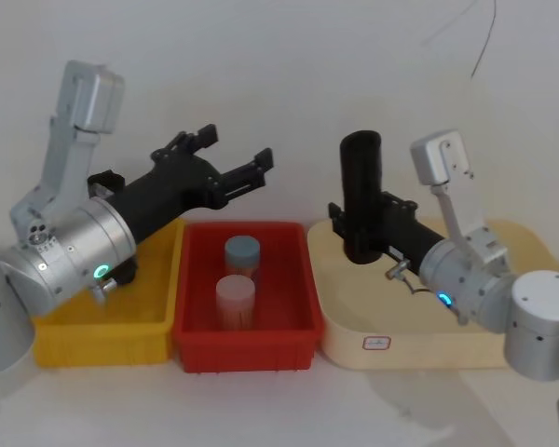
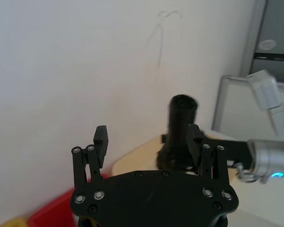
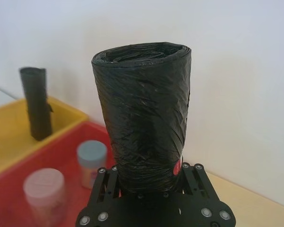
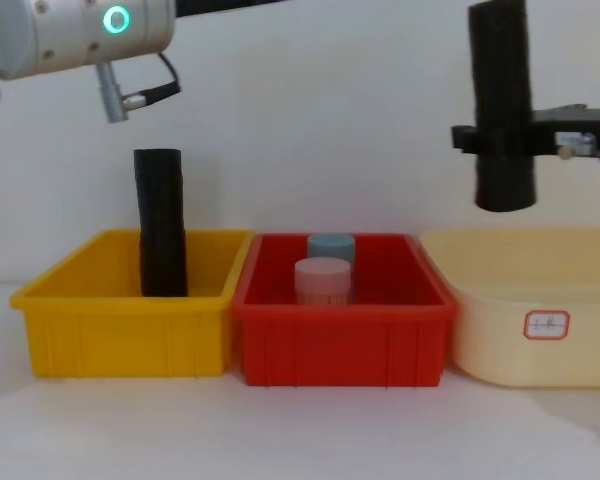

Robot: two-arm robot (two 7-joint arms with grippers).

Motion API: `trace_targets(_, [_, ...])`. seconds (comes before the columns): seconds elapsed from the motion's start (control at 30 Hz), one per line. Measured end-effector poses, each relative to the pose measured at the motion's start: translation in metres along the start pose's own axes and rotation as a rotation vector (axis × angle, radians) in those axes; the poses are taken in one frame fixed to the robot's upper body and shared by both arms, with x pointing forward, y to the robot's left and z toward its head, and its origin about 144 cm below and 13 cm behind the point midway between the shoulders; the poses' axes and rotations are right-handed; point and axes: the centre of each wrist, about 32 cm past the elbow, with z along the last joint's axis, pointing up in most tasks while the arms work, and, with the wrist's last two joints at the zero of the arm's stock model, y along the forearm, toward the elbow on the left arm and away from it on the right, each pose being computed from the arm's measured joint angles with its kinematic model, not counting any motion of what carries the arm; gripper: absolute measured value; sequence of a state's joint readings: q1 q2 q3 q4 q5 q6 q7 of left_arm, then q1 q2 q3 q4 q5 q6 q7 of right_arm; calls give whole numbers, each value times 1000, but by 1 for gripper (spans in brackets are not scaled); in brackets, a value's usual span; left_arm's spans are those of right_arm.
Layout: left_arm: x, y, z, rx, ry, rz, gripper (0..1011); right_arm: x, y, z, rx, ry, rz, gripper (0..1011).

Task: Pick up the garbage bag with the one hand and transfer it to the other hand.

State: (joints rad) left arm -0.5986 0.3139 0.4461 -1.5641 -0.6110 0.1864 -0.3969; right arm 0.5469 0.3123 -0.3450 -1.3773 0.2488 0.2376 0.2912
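Two grippers up off the bench [image 4: 280, 430]. The right gripper [image 1: 354, 231] (blue ring arm) has its jaws clamped on the garbage bag [image 1: 361, 177], holding it upright in the air over the cream tray [image 1: 419, 349] and touching nothing else. The left gripper [image 1: 239, 149] (green ring arm) hovers above the seam between the yellow bin [image 1: 93, 340] and the red bin [image 1: 247, 349], jaws spread wide and empty, pointing at the bag from near by. By how things lie, the bag is already in the receiving hand. The main risk is the grip sitting low on the roll, near the red mark [image 3: 176, 168], so most of the length stands free above the jaws. Slick wrinkled plastic could slide or tip, and the bag would drop into the cream tray or onto the red bin's rim. Second risk: the open left jaws are level with the roll's upper part, so a careless swing could knock it. A second roll [image 4: 160, 220] stands upright in the yellow bin, which makes it an easy mix-up target. Two lidded jars [image 4: 323, 278] sit in the red bin, below the gap between the arms. Nothing blocks the space between the grippers.
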Motion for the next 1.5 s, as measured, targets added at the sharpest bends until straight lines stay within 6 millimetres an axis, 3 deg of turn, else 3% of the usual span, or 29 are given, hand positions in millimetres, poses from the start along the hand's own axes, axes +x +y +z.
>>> trace_targets(0.33, [7,20,-7,21,-27,129,1001,19,-17,4,-74,-82,-28,538])
trace_targets(0.67, [14,38,-21,70,-51,268,1001,22,-29,3,-121,-127,1,538])
trace_targets(1.4, [21,47,-64,224,-68,540,1001,33,-22,9,-133,-125,-20,540])
trace_targets(1.5, [21,46,-66,232,-68,552,1001,36,-21,9,-134,-121,-25,617])
